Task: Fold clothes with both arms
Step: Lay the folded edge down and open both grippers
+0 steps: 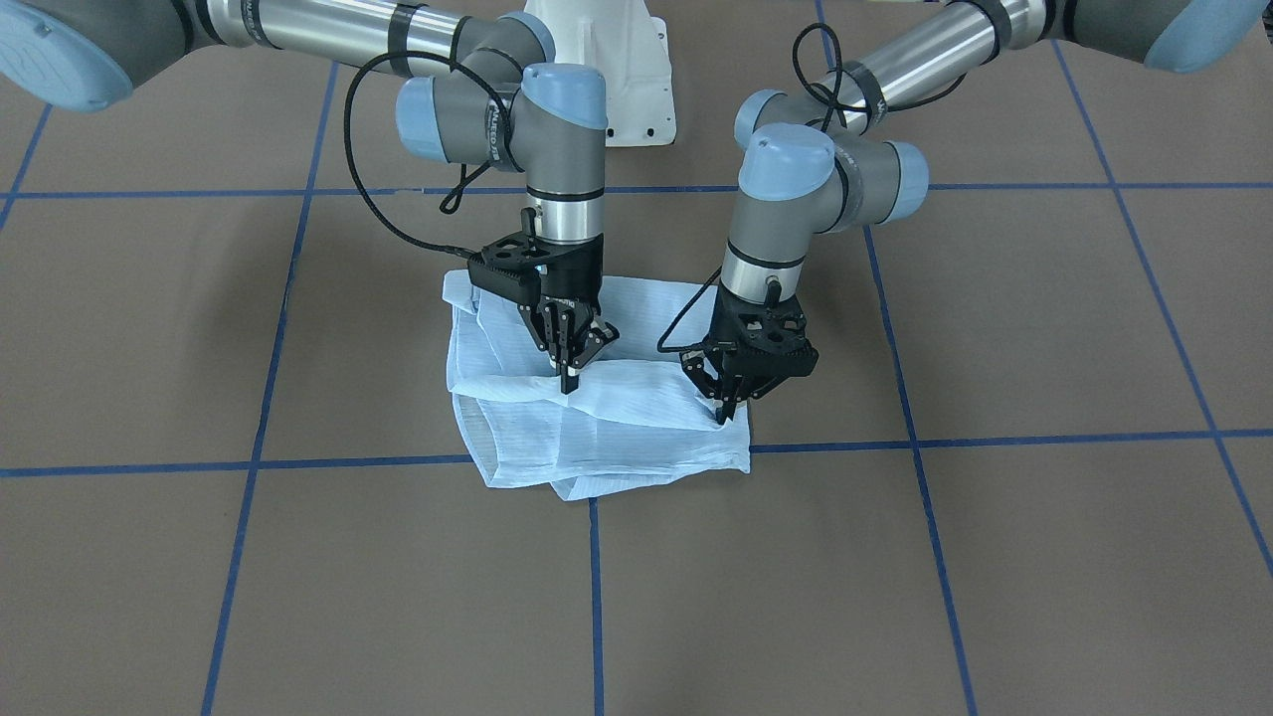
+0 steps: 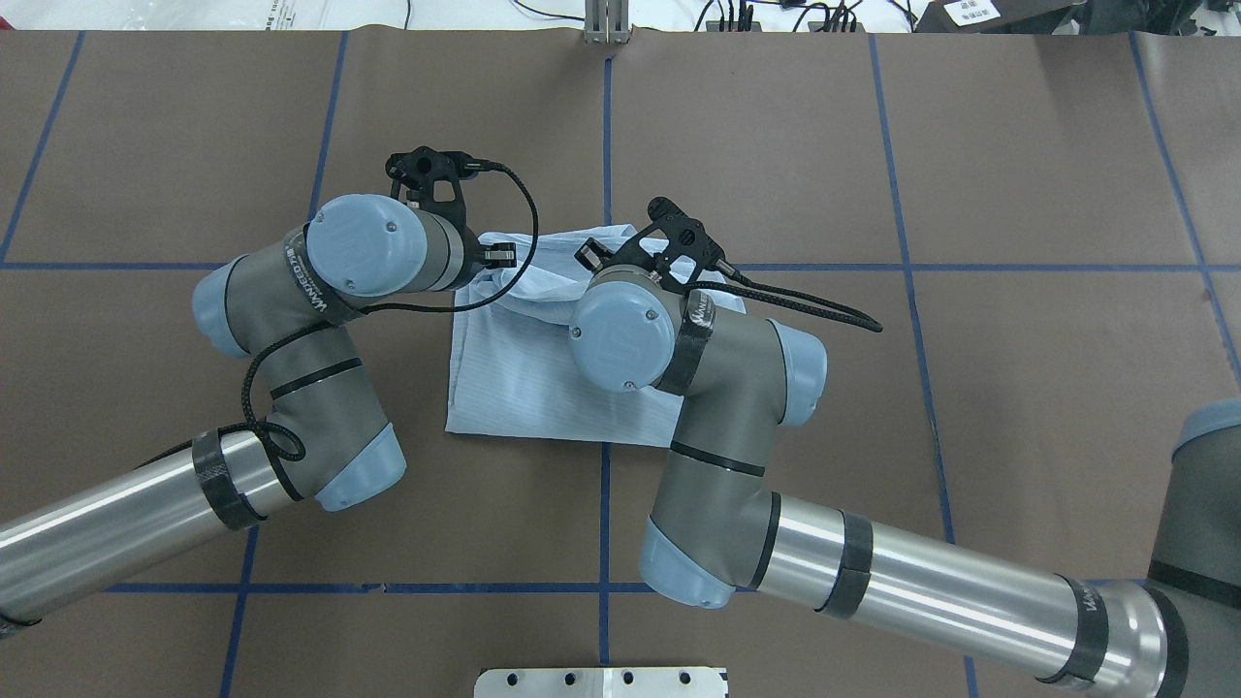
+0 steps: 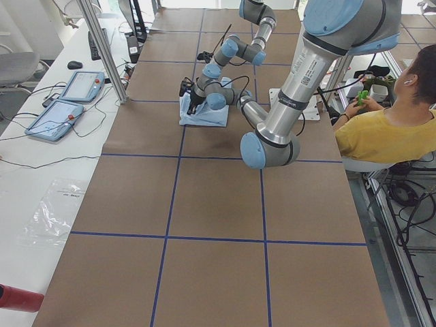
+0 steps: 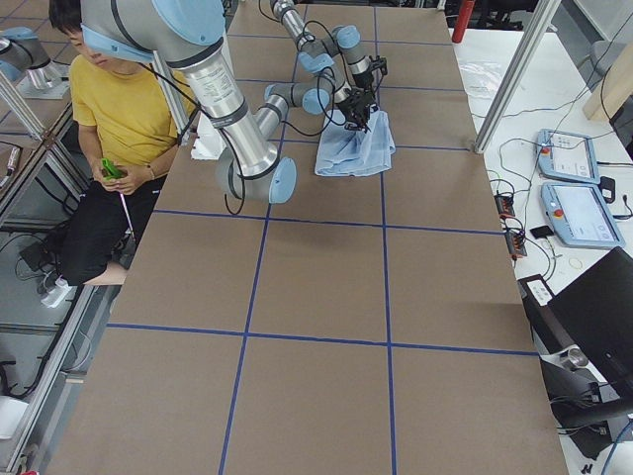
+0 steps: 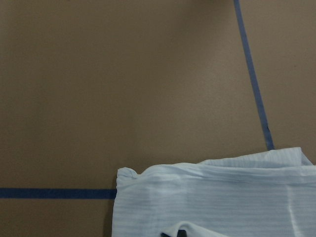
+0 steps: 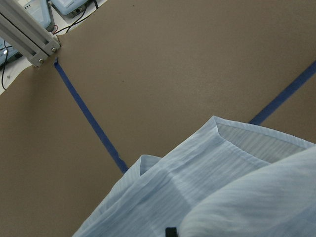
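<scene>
The pale blue shirt [image 1: 607,428] lies folded into a rough rectangle in the middle of the brown table, and also shows in the overhead view [image 2: 524,378]. My left gripper [image 1: 726,410] points down at the shirt's corner on the front view's right, fingers closed on the fabric edge. Over the shirt's middle, my right gripper [image 1: 569,383] has its fingers pinched on a raised fold. Seen from overhead, both wrists cover the fingertips. Each wrist view shows striped shirt cloth [image 5: 222,202] [image 6: 197,182] filling its lower part, with brown table beyond.
Blue tape lines [image 1: 597,597] divide the brown table into squares. The white pedestal base [image 1: 617,70] stands behind the shirt. A person in a yellow top [image 3: 388,129] sits beside the table. Two tablets [image 3: 68,102] and a metal post [image 3: 102,48] are along the far edge.
</scene>
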Tool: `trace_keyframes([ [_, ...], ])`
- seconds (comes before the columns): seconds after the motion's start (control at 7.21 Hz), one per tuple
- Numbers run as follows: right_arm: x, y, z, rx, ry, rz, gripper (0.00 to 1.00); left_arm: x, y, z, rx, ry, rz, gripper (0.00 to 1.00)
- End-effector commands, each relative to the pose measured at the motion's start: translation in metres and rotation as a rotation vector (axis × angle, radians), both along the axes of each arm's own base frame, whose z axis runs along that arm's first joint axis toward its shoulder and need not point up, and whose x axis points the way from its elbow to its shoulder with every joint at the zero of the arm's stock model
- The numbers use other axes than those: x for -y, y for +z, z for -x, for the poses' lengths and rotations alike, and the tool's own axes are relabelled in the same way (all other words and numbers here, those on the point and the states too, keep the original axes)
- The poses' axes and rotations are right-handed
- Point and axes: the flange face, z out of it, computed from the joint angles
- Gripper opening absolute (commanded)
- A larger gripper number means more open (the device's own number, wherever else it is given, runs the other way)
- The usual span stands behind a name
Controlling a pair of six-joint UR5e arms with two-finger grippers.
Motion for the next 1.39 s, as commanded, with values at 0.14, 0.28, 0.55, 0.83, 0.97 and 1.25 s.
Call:
trace_keyframes([
  [0.14, 0.035, -0.026, -0.034, 0.040, -0.145, 0.004, 1.00, -0.002, -0.032, 0.045, -0.040, 0.099, -0.127, 1.00],
  [0.28, 0.034, -0.021, -0.048, 0.026, -0.164, -0.021, 1.00, -0.013, -0.009, 0.054, -0.032, 0.125, -0.104, 1.00],
  [0.55, 0.015, 0.006, -0.082, 0.006, -0.202, -0.064, 1.00, -0.041, 0.008, 0.016, 0.006, 0.154, -0.099, 1.00],
  [0.83, 0.014, 0.012, -0.087, -0.004, -0.224, -0.075, 1.00, -0.034, 0.018, -0.014, 0.045, 0.152, -0.085, 1.00],
  [0.97, 0.016, 0.008, -0.088, 0.000, -0.221, -0.082, 1.00, -0.030, 0.012, -0.018, 0.048, 0.157, -0.096, 1.00],
  [1.25, 0.034, 0.007, -0.082, 0.027, -0.220, -0.134, 1.00, -0.011, 0.002, 0.011, 0.055, 0.177, -0.204, 1.00],
])
